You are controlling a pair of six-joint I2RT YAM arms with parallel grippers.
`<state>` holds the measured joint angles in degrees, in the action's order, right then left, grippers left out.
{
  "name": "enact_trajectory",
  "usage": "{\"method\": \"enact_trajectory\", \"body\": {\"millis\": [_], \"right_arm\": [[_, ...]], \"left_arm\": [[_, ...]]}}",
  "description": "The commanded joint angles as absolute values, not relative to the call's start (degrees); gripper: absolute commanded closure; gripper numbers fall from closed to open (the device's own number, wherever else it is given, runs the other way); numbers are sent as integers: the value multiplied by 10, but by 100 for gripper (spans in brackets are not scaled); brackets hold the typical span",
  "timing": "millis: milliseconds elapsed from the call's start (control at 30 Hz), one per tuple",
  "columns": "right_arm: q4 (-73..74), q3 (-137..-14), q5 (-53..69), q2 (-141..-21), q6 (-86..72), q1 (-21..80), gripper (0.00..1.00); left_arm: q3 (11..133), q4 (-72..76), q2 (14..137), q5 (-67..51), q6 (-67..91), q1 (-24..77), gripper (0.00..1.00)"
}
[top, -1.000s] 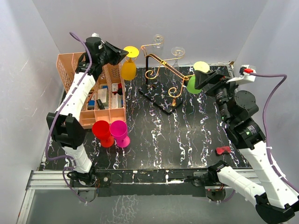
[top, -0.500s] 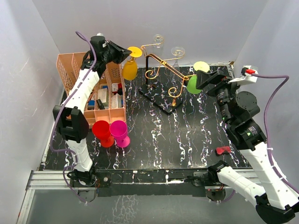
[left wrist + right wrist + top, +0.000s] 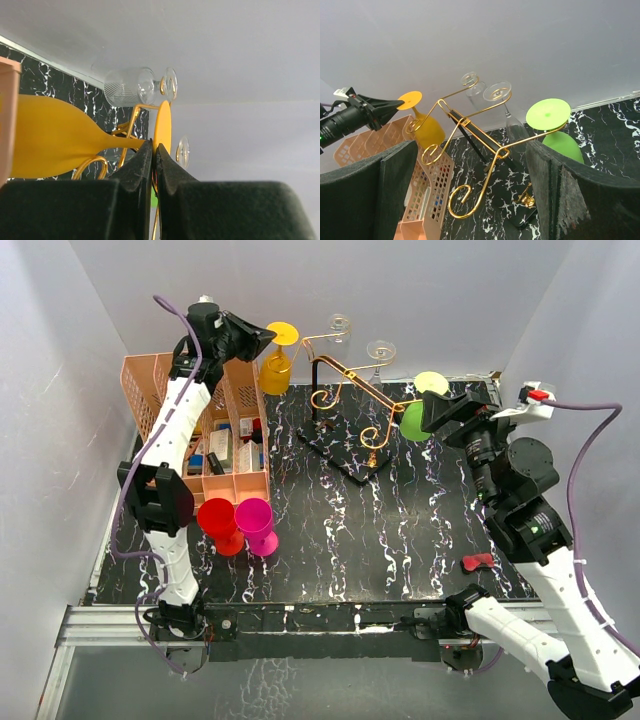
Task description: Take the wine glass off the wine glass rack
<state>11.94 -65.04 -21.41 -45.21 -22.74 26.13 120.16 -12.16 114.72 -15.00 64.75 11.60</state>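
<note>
The wine glass rack (image 3: 352,390) is gold wire on a black post and black base (image 3: 345,448). My left gripper (image 3: 258,340) is shut on the round foot (image 3: 162,125) of a yellow wine glass (image 3: 275,373), which hangs bowl down by the rack's left scroll end. In the left wrist view my gripper (image 3: 154,146) pinches the foot's edge. I cannot tell whether the stem still rests on the wire. A green wine glass (image 3: 414,422) hangs on the right arm. My right gripper (image 3: 441,410) is open beside it, and in its own view (image 3: 471,150) the rack (image 3: 470,125) lies between the fingers.
Two clear glasses (image 3: 340,325) (image 3: 380,350) hang at the rack's back. A peach slotted organiser (image 3: 200,445) stands on the left. A red cup (image 3: 218,525) and a pink cup (image 3: 257,525) stand in front of it. A small red object (image 3: 478,562) lies front right.
My left gripper has moved up and back toward the rear wall with the yellow glass, which has lifted and tilted. The right arm has barely moved.
</note>
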Motion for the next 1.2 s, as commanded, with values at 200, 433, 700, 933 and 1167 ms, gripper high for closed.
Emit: {"method": "enact_trajectory", "body": {"millis": [200,433,700,933,1167], "right_arm": [[103,-665,-222,-442,-226,261,1],[108,-674,-213,-448,-235,261,1],[112,-680,-205,-453,-243,261,1],[117,-681,-181,-460,-248,261,1],[96,-672,-90,-451,-233,261,1]], "left_arm": [[1139,-73,1072,-150,677,68,100],[1017,-8,983,-155,723,48,100],[906,28,904,-166,768,38,100],[823,79,851,-232,809,36,100],[769,185,797,-334,832,35,100]]}}
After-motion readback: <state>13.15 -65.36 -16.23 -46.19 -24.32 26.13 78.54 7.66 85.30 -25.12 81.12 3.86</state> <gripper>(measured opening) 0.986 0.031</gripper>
